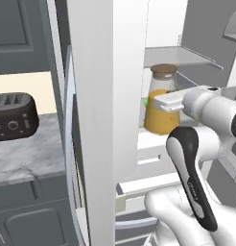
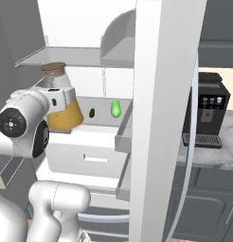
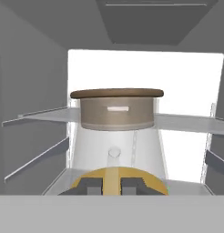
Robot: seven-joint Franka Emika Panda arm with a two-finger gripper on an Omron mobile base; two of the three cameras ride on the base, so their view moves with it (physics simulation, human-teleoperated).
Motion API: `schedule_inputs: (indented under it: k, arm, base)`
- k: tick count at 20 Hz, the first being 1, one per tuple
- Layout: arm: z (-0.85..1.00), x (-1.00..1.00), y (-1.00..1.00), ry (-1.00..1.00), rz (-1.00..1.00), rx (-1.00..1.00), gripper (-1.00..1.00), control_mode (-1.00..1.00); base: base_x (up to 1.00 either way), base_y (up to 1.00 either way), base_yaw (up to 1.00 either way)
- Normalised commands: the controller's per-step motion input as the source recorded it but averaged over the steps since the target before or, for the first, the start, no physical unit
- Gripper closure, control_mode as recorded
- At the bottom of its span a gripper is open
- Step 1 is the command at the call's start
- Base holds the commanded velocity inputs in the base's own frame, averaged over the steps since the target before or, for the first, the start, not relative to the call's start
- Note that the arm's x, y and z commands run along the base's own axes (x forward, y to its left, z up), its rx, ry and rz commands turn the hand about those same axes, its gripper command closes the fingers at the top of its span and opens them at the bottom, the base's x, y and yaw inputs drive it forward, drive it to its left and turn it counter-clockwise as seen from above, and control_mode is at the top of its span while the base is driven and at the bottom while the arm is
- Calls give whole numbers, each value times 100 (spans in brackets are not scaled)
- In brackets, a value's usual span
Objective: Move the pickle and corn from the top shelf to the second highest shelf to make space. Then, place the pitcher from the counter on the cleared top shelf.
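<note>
Right base view: gripper [image 3: 112,183] clenched on pitcher [image 2: 61,101] inside the white fridge, below the top shelf [image 2: 66,57], pickle [image 2: 115,108] beside pitcher on a lower shelf; judged late stage, placement on top shelf left.

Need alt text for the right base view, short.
The gripper is shut on the pitcher inside the open white fridge, below a grey shelf. A pickle stands behind it; a coffee machine sits on the counter.

The pitcher [image 2: 61,106] is orange-yellow with a brown lid, the pickle [image 2: 115,108] bright green, the counter [image 1: 26,156] grey-veined white marble.
</note>
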Motion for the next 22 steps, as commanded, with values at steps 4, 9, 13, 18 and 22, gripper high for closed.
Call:
schedule_inputs:
  k: [4, 9, 13, 18, 22]
  arm:
    - [65, 20, -7, -7, 0, 1, 100, -100]
    - [71, 25, -11, -1, 0, 3, 100, -100]
    - [54, 27, -6, 0, 0, 3, 100, -100]
    - [23, 40, 0, 0, 0, 2, 100, -100]
    - [19, 42, 0, -1, 0, 4, 100, -100]
  base:
    - [0, 0, 0]
    - [0, 0, 0]
    - [0, 0, 0]
    - [0, 0, 0]
    - [0, 0, 0]
